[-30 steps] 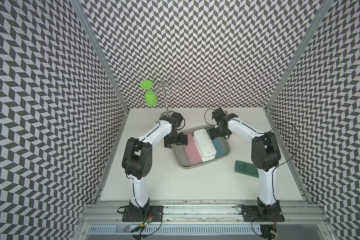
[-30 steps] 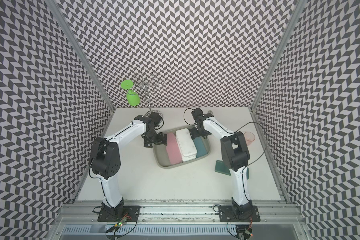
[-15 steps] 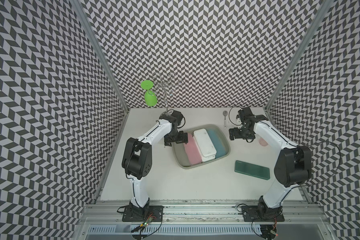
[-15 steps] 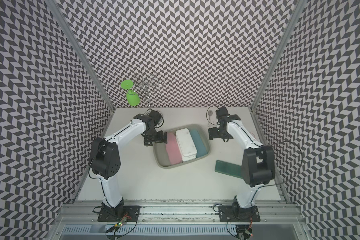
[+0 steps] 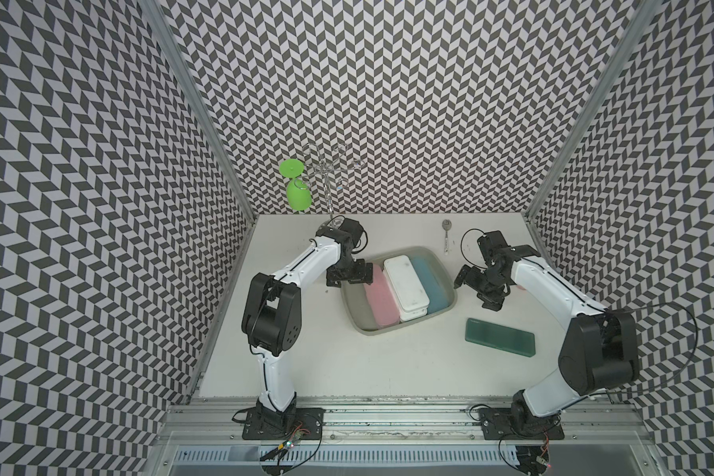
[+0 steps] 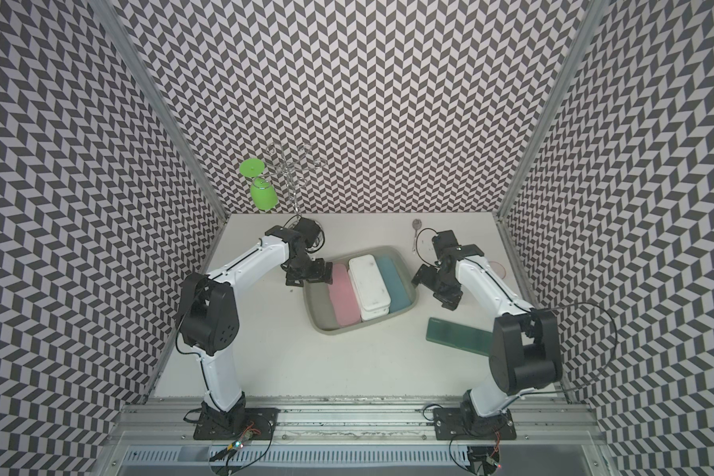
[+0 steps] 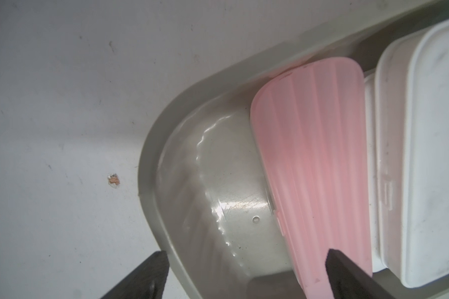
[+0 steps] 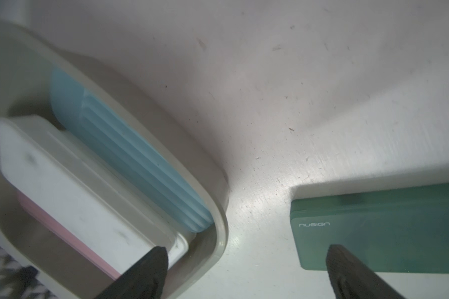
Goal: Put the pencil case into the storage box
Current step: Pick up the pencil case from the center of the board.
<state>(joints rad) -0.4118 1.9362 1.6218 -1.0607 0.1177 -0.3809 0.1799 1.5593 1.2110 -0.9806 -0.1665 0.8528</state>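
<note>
The grey storage box sits mid-table and holds a pink case, a white case and a blue case side by side. A dark green pencil case lies flat on the table to the box's right, nearer the front. My left gripper hangs open over the box's far left corner, above the pink case's end. My right gripper is open and empty between the box's rim and the green case.
A wire rack with a hanging green glass stands at the back left. A spoon lies at the back. A pink round thing shows behind the right arm. Patterned walls close three sides.
My right arm has swung from the box's far right corner out over the table to the box's right, towards the green case. The left arm has hardly moved.
</note>
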